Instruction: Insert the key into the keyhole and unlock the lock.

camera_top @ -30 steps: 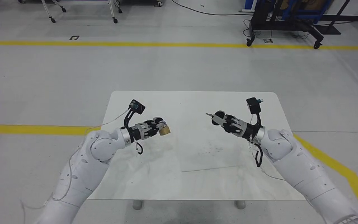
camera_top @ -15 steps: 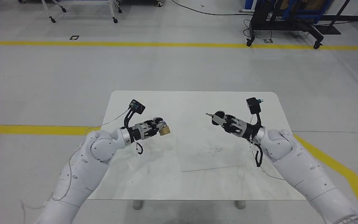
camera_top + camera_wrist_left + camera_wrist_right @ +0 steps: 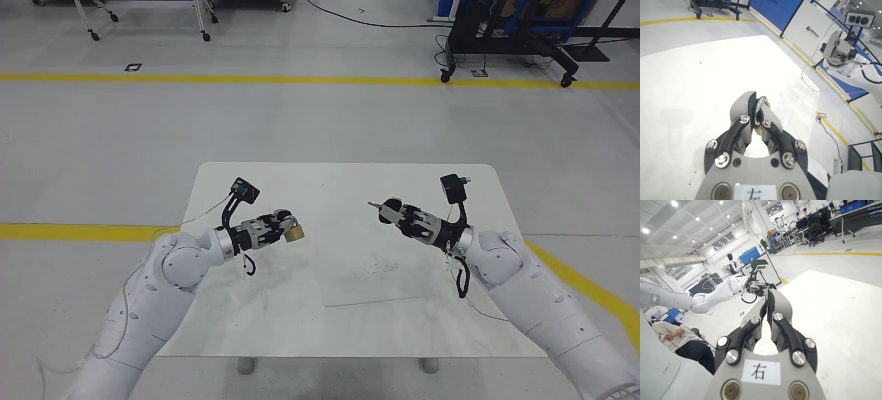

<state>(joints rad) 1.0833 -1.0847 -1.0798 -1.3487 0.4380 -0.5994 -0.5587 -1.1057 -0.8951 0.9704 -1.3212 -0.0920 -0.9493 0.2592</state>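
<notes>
The brass padlock [image 3: 296,233] is clamped in the left jaws, the key [image 3: 376,206] in the right jaws. With any tilt, the keyhole could be missed.

Robotics lab: yellow floor lines [image 3: 300,77], desks [image 3: 857,213] w/ monitors [image 3: 801,223]

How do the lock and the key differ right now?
The lock is a chunky brass block in the left gripper; the key is a thin grey sliver in the right gripper. Both are held above the table, apart.
</notes>
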